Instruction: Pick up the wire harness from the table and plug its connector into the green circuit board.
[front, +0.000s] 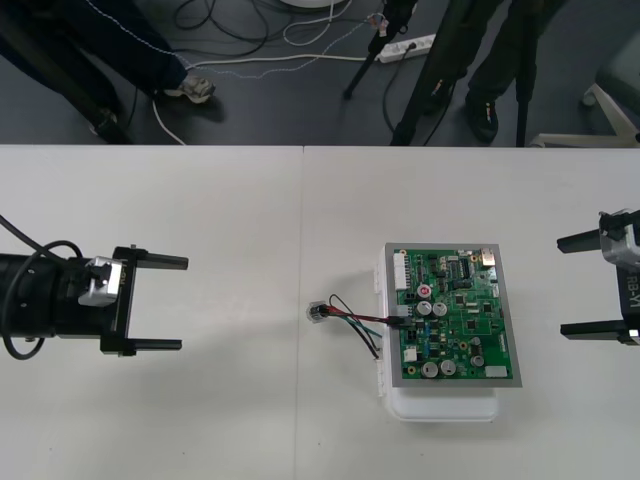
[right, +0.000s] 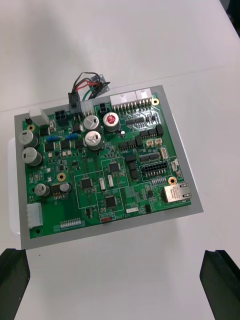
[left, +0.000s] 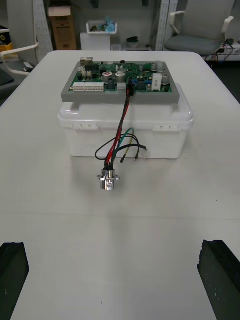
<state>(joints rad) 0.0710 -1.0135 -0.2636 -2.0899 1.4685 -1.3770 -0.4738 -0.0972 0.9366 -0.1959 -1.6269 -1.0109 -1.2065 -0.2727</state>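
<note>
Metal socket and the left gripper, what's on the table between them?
Nothing: bare table runs from the left gripper to the metal socket, as the front and left wrist views show.

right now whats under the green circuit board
The green circuit board sits on a grey plate, which rests on the white base standing on the table. The board's underside and the base's inside are covered.

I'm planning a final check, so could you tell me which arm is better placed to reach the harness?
Left, probably. The harness lies on the board's left side, plug in its left edge, facing the open left gripper; the open right gripper would have to cross the board.
</note>
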